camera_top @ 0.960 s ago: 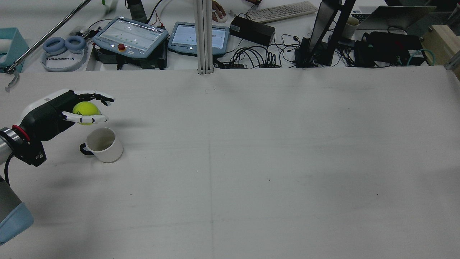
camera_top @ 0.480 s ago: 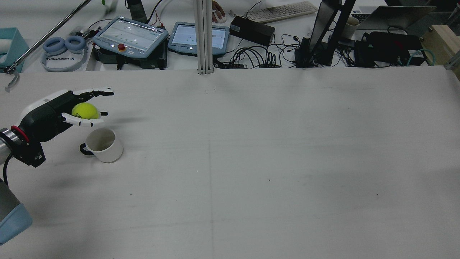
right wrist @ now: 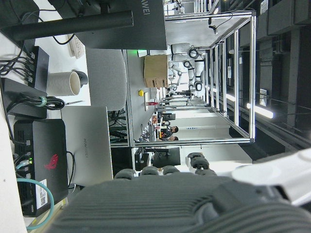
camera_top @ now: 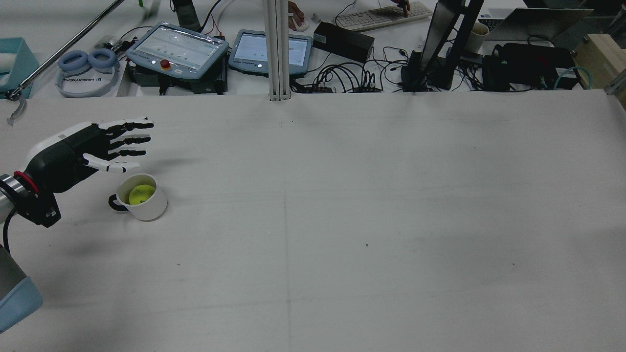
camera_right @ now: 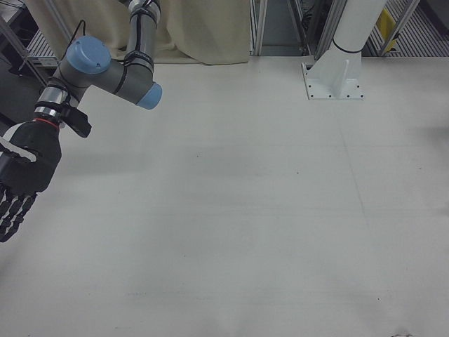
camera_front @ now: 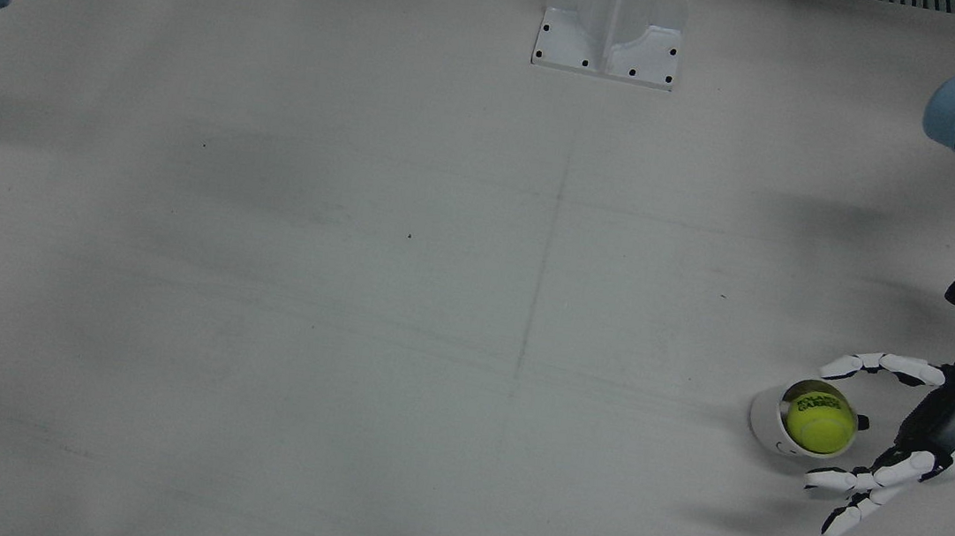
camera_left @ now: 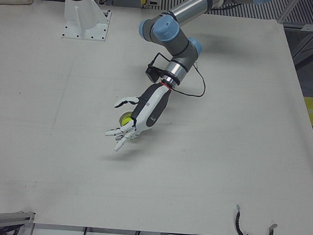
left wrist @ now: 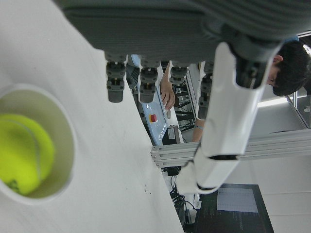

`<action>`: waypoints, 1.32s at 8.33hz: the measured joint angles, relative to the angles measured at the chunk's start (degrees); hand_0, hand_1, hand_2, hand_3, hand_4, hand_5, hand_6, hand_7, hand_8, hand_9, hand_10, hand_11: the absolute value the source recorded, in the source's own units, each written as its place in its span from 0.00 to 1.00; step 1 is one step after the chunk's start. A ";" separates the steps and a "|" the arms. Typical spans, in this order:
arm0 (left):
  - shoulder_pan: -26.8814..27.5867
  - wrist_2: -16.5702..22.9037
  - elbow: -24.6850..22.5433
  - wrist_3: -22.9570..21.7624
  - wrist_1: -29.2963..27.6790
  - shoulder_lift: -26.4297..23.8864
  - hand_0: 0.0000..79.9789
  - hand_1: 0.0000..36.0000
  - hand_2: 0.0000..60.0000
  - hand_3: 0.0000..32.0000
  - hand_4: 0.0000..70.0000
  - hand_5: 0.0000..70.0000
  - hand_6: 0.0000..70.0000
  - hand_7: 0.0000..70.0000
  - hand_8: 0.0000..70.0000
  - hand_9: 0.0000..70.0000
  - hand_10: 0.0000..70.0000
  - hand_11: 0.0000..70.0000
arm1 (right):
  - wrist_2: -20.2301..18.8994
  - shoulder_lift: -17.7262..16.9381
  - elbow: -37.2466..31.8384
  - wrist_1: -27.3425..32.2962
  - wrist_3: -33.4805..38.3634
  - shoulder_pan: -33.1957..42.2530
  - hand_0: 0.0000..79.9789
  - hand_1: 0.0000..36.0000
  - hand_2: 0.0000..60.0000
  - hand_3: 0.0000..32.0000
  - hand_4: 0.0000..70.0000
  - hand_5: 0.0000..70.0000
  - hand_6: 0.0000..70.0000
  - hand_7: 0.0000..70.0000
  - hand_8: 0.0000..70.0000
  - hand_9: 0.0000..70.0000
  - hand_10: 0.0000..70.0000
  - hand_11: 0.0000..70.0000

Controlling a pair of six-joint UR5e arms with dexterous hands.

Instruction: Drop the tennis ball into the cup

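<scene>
The yellow tennis ball [camera_top: 142, 194] [camera_front: 819, 425] lies inside the white cup [camera_top: 150, 209] [camera_front: 765, 420], which stands upright near the left side of the table in the rear view. The cup has a dark handle. My left hand [camera_top: 95, 145] [camera_front: 913, 429] [camera_left: 141, 116] hovers just above and behind the cup, open, fingers spread straight and holding nothing. In the left hand view the ball [left wrist: 22, 153] sits low within the cup's rim [left wrist: 70, 145]. My right hand [camera_right: 21, 175] hangs off the far side of the table, open and empty, far from the cup.
A white pedestal base [camera_front: 611, 25] stands at the table's robot side. Beyond the far edge in the rear view are two teach pendants [camera_top: 178, 51], headphones [camera_top: 88, 61], cables and a keyboard [camera_top: 381, 15] with a person's hand on it. A black hook [camera_left: 253, 232] lies near the operators' edge.
The left hand's fingers opened from around the ball. The ball dropped out of the palm into the cup below. The hand itself hardly moved.
</scene>
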 measured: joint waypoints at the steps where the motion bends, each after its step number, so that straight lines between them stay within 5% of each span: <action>1: -0.01 -0.03 0.00 0.00 -0.02 0.01 0.89 1.00 1.00 0.00 0.36 0.22 0.11 0.07 0.25 0.28 0.16 0.29 | 0.00 0.00 0.00 0.00 0.00 0.00 0.00 0.00 0.00 0.00 0.00 0.00 0.00 0.00 0.00 0.00 0.00 0.00; 3: -0.01 -0.07 0.00 0.00 -0.02 0.02 0.88 1.00 1.00 0.00 0.38 0.21 0.10 0.07 0.23 0.25 0.14 0.26 | 0.00 0.00 0.00 0.00 0.00 0.00 0.00 0.00 0.00 0.00 0.00 0.00 0.00 0.00 0.00 0.00 0.00 0.00; 5: -0.27 0.31 -1.70 -0.93 0.62 0.00 1.00 1.00 1.00 0.00 0.39 0.21 0.10 0.08 0.17 0.22 0.13 0.25 | -0.01 0.00 0.03 0.00 -0.03 0.00 0.00 0.00 0.00 0.00 0.00 0.00 0.00 0.00 0.00 0.00 0.00 0.00; 6: -1.73 0.65 -4.55 -1.60 2.13 -0.04 1.00 1.00 1.00 0.00 0.32 0.20 0.08 0.02 0.10 0.14 0.11 0.23 | 0.00 0.00 0.06 0.00 -0.06 0.00 0.00 0.00 0.00 0.00 0.00 0.00 0.00 0.00 0.00 0.00 0.00 0.00; 8: -10.99 3.67 -10.07 -1.15 5.08 -0.42 0.67 0.96 0.91 0.00 0.07 0.11 0.02 0.00 0.00 0.00 0.04 0.10 | -0.01 0.00 0.14 0.00 -0.08 0.00 0.00 0.00 0.00 0.00 0.00 0.00 0.00 0.00 0.00 0.00 0.00 0.00; 11: -24.30 6.92 -8.96 0.29 6.03 -0.77 0.71 1.00 0.95 0.00 0.00 0.12 0.00 0.00 0.00 0.00 0.00 0.03 | 0.00 0.00 0.16 0.00 -0.09 0.00 0.00 0.00 0.00 0.00 0.00 0.00 0.00 0.00 0.00 0.00 0.00 0.00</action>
